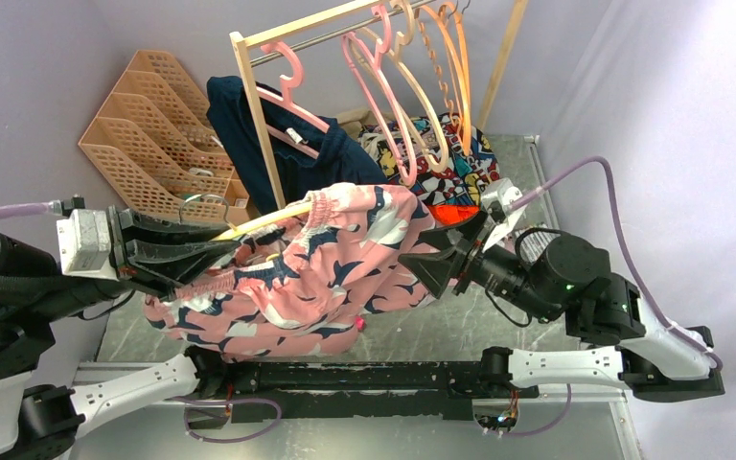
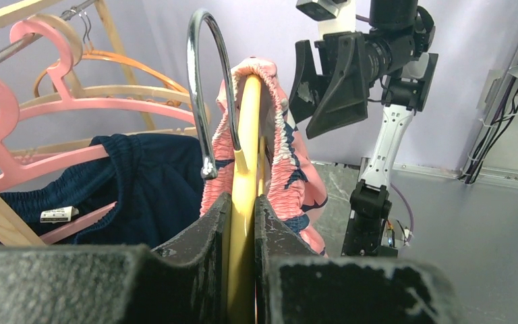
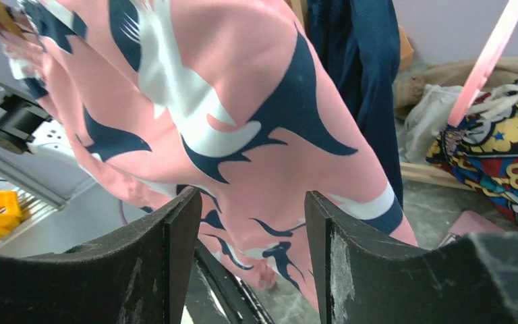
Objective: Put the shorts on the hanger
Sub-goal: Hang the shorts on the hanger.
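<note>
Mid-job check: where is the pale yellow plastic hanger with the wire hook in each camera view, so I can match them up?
Top external: thin pale yellow plastic hanger left of centre, slanting up and right from the left claw.
Left wrist: hanger upright at centre, clamped in that claw.
Right wrist: not clearly in it.
Shared landmark: salmon-pink printed fabric shorts, seen in all three.

shorts (image 1: 335, 259): salmon pink with a navy + white blotchy print, fills the view ahead of right claw (image 3: 251, 199). hanger (image 2: 244, 169) between left claw (image 2: 243, 200) fingers: pale yellow, hook (image 2: 201, 81) silver. both claws black, scuffed grey. beyond left claw: plain navy garment (image 2: 155, 189), pink hangers (image 2: 74, 104). beyond right claw: cartoon-print cloth (image 3: 499, 155), red/yellow/blue/black. worktop (image 1: 441, 331) mottled grey. rack (image 1: 253, 105) pale wood.
</note>
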